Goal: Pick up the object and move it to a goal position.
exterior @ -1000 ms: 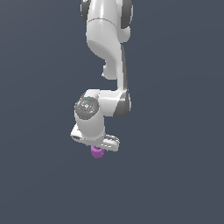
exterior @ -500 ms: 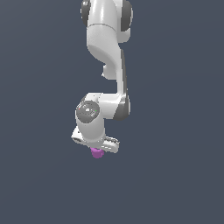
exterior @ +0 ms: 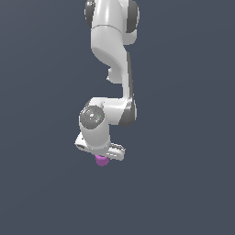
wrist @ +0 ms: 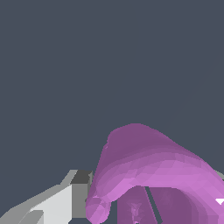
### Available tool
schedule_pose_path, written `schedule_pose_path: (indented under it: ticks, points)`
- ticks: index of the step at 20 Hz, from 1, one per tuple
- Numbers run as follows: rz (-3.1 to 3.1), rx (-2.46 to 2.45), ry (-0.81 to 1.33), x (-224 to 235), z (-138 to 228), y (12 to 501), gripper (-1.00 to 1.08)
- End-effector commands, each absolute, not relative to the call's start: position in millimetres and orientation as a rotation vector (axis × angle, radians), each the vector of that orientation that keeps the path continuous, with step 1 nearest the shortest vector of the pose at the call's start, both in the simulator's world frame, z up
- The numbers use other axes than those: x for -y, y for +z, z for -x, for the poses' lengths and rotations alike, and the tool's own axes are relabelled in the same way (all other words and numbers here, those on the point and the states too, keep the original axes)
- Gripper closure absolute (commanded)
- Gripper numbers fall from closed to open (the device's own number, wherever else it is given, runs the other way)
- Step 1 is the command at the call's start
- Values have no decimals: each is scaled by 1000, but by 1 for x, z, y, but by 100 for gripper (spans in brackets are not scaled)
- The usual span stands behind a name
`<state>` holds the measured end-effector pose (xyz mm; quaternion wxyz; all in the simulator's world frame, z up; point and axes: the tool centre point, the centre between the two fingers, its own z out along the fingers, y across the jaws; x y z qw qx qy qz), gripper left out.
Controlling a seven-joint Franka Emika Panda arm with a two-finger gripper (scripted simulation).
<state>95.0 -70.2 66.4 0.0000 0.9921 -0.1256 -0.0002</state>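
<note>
The object, a small magenta-purple mug-like cylinder (exterior: 102,160), shows just under the white gripper (exterior: 103,156) in the exterior view; most of it is hidden by the hand. In the wrist view the object (wrist: 153,170) fills the lower part of the picture, close to the camera, with a white and grey finger (wrist: 65,197) pressed against its side. The gripper is shut on the object. The other finger is hidden behind the object.
The white arm (exterior: 112,55) comes down from the top of the exterior view and bends at a grey joint (exterior: 92,115) above the hand. The background is a plain dark grey-blue surface (exterior: 183,137).
The arm and hand have come down slightly over the object; the object has not moved.
</note>
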Motion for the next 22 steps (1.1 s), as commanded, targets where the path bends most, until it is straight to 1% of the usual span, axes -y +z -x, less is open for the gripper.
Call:
schedule_pose_path:
  ticks: [1,7,12,17,22]
  points:
    - [-3117,395,0,70,-95,67,108]
    - [-3117,395,0,71,-90,81,108]
    - [-3117,395,0,71,-82,105,108]
    - [-3117,394,0,72,-68,143,108]
    - [-3118,395,0,74,-51,194,108]
